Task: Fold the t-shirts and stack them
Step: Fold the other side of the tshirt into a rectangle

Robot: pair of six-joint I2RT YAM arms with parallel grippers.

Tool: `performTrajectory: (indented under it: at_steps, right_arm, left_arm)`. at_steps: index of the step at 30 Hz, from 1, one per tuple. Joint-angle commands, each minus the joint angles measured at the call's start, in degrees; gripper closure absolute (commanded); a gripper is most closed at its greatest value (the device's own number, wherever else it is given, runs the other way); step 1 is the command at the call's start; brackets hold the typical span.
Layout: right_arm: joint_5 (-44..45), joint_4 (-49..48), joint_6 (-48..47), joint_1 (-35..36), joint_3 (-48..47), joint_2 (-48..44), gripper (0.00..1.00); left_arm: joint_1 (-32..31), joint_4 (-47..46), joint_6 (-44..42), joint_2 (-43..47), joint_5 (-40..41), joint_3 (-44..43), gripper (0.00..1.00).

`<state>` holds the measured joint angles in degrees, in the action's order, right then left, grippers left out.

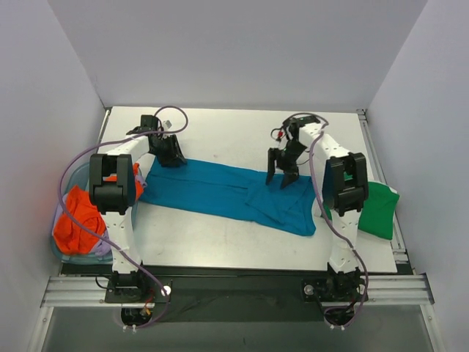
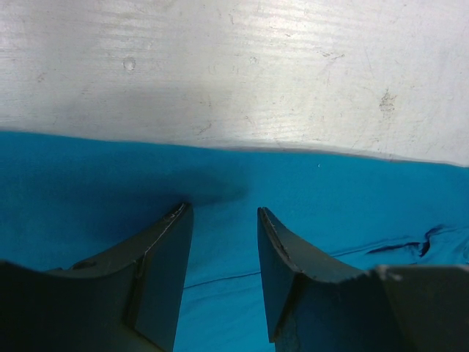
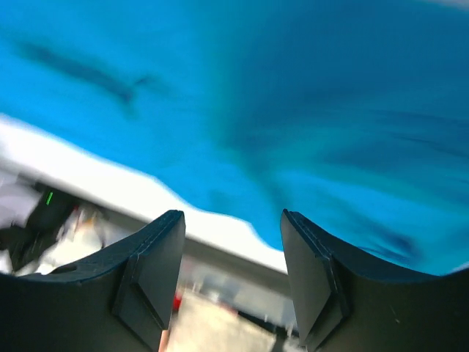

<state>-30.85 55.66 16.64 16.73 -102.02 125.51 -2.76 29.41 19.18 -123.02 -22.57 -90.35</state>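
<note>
A blue t-shirt lies folded into a long band across the table's middle. My left gripper is open just over its far left edge; the left wrist view shows the blue cloth under and between the fingers. My right gripper is open and empty above the shirt's right part; the right wrist view shows blurred blue cloth below it. A folded green shirt lies at the right edge. An orange shirt sits in a bin at the left.
A light blue bin at the left table edge holds the orange shirt and some pale cloth. White walls enclose the table on three sides. A metal rail runs along the near edge by the arm bases.
</note>
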Motion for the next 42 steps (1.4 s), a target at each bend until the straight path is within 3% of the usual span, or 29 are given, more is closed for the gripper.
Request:
performTrajectory:
  at_steps: [1, 7, 19, 31, 34, 35, 38, 42]
  right_arm:
    - [15.36, 1.47, 1.72, -4.33, 0.41, -5.72, 0.45]
    - [25.39, -0.46, 3.04, -8.9, 3.22, -5.37, 0.45]
    - [29.88, -2.66, 5.06, -11.1, 3.58, -1.86, 0.5]
    - [30.68, -3.8, 6.12, -12.16, 2.18, 2.1, 0.7]
    - [30.68, -3.8, 6.29, -12.42, 1.82, 2.8, 0.81]
    - [30.68, -3.72, 6.64, -12.6, 1.82, 2.72, 0.9]
    - [32.15, -3.72, 6.91, -12.86, 1.56, 3.07, 0.96]
    - [32.7, -3.37, 7.96, -12.95, -0.89, 4.64, 0.98]
  left_arm:
    - [0.83, 0.65, 0.07, 0.85, 2.35, -1.5, 0.49]
    - [0.92, 1.44, 0.68, -0.29, 4.02, -2.73, 0.49]
    - [0.92, 3.2, 0.95, -3.8, 5.25, -5.1, 0.49]
    - [1.27, 4.16, 0.51, -3.98, 6.04, -5.1, 0.49]
    - [1.53, 5.04, 0.42, -4.07, 7.18, -4.93, 0.49]
    - [1.62, 5.48, 0.33, -3.98, 7.53, -4.93, 0.49]
    - [1.97, 6.62, 0.42, -3.81, 9.47, -4.84, 0.49]
    - [1.97, 6.89, -0.02, -3.1, 10.88, -4.66, 0.49]
